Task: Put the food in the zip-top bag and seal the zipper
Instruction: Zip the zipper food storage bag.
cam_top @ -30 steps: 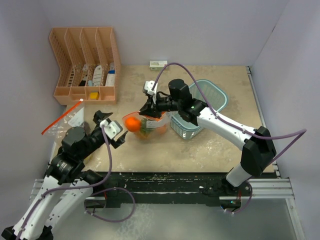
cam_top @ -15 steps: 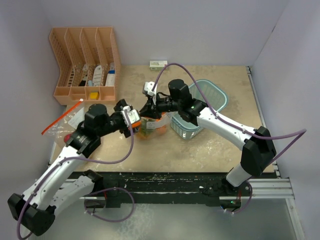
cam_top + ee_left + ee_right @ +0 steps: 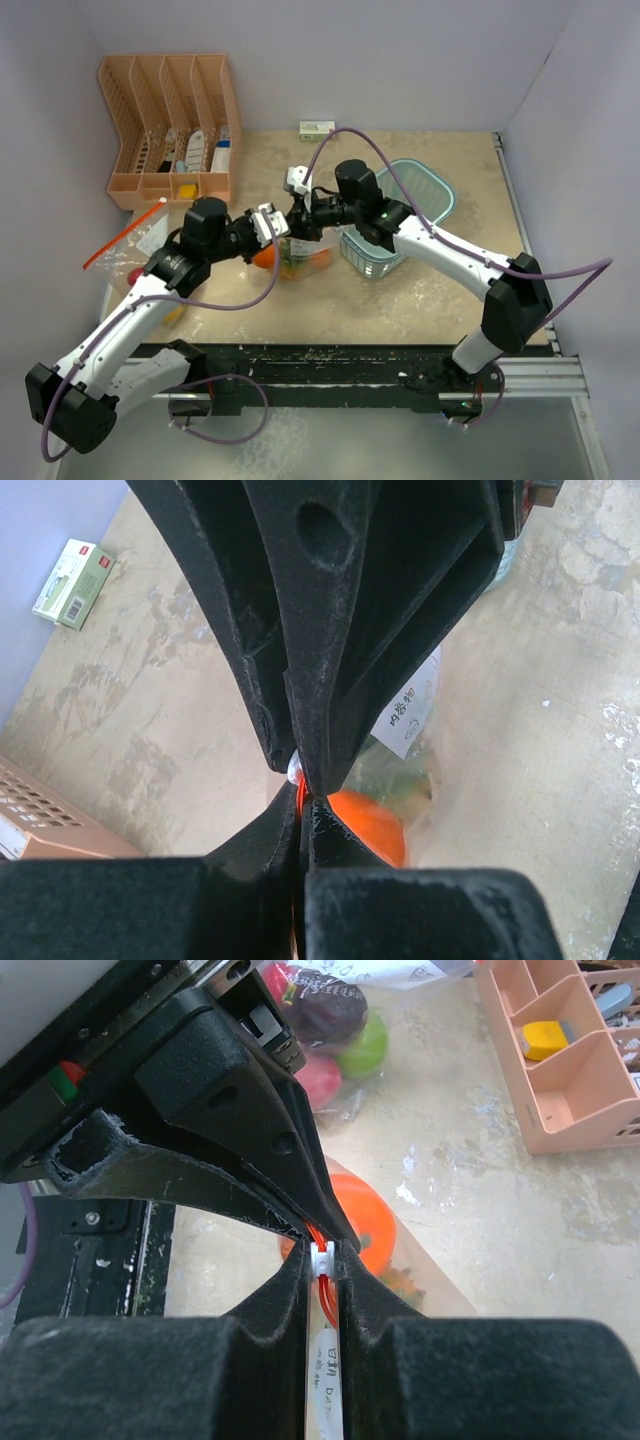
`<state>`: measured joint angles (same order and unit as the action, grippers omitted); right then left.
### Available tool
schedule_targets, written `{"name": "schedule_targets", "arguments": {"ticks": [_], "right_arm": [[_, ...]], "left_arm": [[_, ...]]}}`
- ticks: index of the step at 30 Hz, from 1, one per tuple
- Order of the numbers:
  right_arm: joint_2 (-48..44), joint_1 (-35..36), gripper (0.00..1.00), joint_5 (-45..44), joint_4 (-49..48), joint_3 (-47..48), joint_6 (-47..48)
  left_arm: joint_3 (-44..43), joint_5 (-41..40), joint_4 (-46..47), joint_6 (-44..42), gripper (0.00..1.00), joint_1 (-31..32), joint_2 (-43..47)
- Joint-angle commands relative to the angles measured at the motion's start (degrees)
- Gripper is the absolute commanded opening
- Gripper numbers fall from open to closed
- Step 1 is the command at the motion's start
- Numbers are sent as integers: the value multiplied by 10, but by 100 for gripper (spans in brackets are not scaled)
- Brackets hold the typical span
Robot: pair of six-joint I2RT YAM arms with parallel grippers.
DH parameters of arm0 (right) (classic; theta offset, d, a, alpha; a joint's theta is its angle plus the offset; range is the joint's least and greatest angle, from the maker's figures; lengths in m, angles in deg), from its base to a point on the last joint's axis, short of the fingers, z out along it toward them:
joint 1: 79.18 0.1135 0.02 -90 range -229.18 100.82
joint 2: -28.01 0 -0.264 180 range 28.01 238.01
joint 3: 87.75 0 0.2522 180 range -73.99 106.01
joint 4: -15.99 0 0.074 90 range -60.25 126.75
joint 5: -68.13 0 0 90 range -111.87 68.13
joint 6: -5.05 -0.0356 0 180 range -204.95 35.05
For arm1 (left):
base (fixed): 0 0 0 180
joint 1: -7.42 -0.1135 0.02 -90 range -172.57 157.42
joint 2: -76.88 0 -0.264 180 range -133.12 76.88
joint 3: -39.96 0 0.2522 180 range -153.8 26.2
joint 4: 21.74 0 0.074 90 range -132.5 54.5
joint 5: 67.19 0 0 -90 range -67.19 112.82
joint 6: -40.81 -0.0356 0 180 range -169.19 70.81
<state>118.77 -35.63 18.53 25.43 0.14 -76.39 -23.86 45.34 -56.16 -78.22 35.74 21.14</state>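
Note:
The clear zip-top bag (image 3: 297, 258) hangs above the table's middle with food in it: an orange (image 3: 264, 257) and a leafy piece (image 3: 292, 262). Its red-orange zipper (image 3: 329, 1305) runs along the mouth. My right gripper (image 3: 298, 216) is shut on the zipper at its white slider (image 3: 323, 1257). From the left, my left gripper (image 3: 272, 223) is shut on the same strip right beside it, tip to tip. In the left wrist view the strip (image 3: 299, 798) shows between my left gripper (image 3: 303, 806) fingers, the orange (image 3: 366, 826) below. My right gripper (image 3: 323, 1256) pinches the slider.
A teal mesh basket (image 3: 404, 216) stands just right of the bag. A second clear bag (image 3: 140, 243) holding fruit (image 3: 328, 1030) lies at the left. A pink desk organizer (image 3: 170, 130) sits at the back left and a small box (image 3: 317, 127) by the back wall.
My left arm swung in from the near left to the bag's mouth and its jaws went from open to shut on the zipper. The right gripper kept its hold.

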Motion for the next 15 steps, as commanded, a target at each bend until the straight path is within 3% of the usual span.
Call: {"name": "schedule_targets", "arguments": {"ticks": [1,15], "right_arm": [[-2,1,8,-14,-14,8,3],[-5,-29,8,-93,2,-2,20]], "left_arm": [[-10,2,5,13,0,0,33],[22,-120,-15,38,0,0,128]]}}
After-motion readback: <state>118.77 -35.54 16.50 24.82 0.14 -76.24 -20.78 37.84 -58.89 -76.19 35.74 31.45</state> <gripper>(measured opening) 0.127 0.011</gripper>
